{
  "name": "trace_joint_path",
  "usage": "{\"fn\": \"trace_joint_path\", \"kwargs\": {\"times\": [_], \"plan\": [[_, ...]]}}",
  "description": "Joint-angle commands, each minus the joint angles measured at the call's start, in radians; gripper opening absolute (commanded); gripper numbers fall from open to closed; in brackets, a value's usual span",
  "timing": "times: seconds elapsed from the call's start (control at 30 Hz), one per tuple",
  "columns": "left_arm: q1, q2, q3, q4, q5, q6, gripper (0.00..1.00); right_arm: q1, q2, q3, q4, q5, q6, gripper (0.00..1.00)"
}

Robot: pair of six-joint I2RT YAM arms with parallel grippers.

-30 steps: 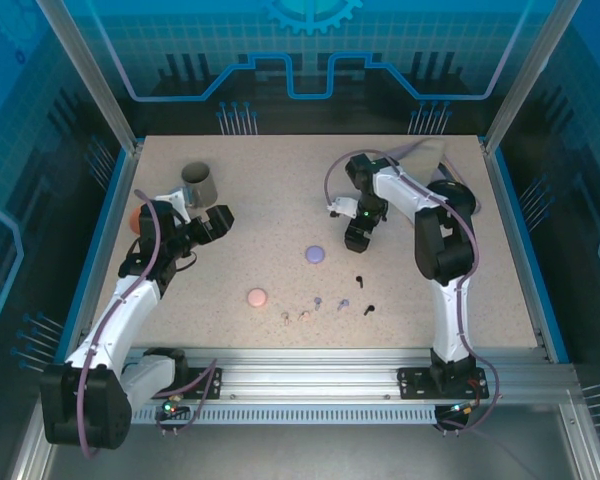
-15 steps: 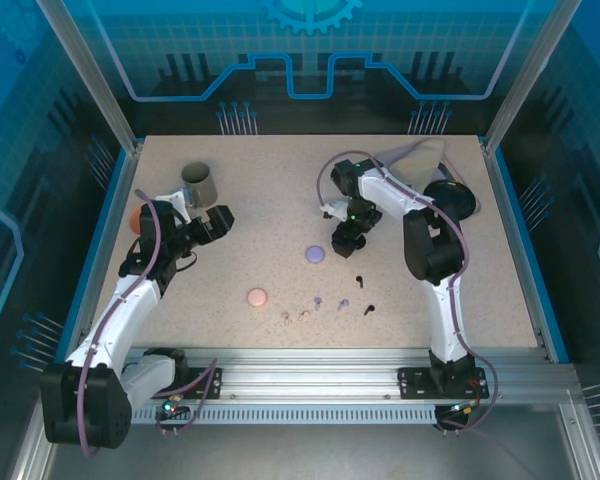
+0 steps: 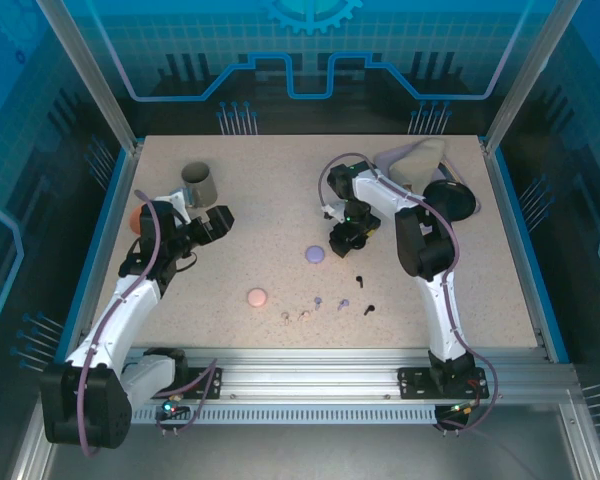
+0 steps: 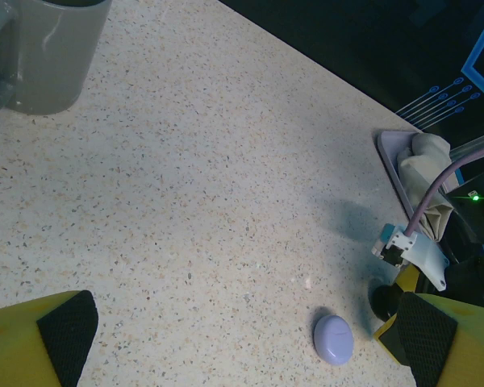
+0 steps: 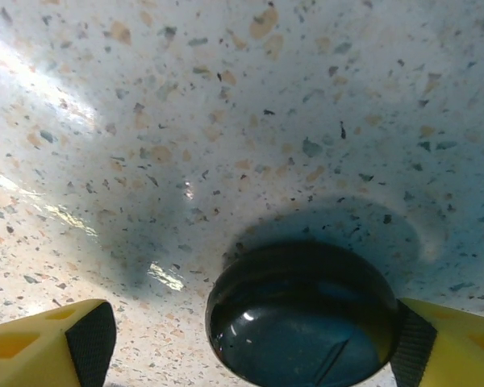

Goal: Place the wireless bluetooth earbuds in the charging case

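- Check the right gripper point(image 3: 342, 240): it points down at the speckled beige table top point(image 3: 260, 170) with its jaws standing apart.
- Between its black pads point(image 5: 90, 343) sits the glossy black round case point(image 5: 302, 314). One pad is at the case's edge (touching or just beside, you cannot tell which). The other pad stands clear of the case.
- Just beside this gripper, on its left side, lies the lavender round case point(image 3: 315, 254).
- Find the small stemmed earbuds point(image 3: 319, 300) loose on the table, further toward the arm bases from the right gripper and apart from it: the black pair point(image 3: 360, 279), the lavender pair point(image 3: 343, 303) and the pinkish-beige pair point(image 3: 303, 314).
- The pink round case point(image 3: 257, 297) lies near the pinkish-beige pair, well apart from either gripper.
- Check the left gripper point(image 3: 220, 222): its jaws are spread wide and grip nothing. The grey mug point(image 4: 40, 56) stands near it, ahead and to one side.
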Motion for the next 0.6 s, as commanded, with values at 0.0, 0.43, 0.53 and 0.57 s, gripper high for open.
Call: {"fn": "trace_joint_path", "kwargs": {"times": [0.0, 0.43, 0.53, 0.57], "plan": [[0.004, -0.02, 0.024, -0.021, -0.004, -0.012, 0.99, 0.008, 0.021, 0.019, -0.007, 0.01, 0.05, 0.85], [0.004, -0.022, 0.023, -0.02, -0.005, -0.017, 0.99, 0.01, 0.063, 0.016, 0.024, 0.072, 0.118, 0.73], [0.004, -0.022, 0.023, -0.02, -0.005, -0.018, 0.99, 0.01, 0.07, 0.012, 0.035, 0.081, 0.128, 0.71], [0.004, -0.022, 0.023, -0.019, -0.004, -0.018, 0.99, 0.01, 0.07, 0.01, 0.042, 0.085, 0.131, 0.7]]}}
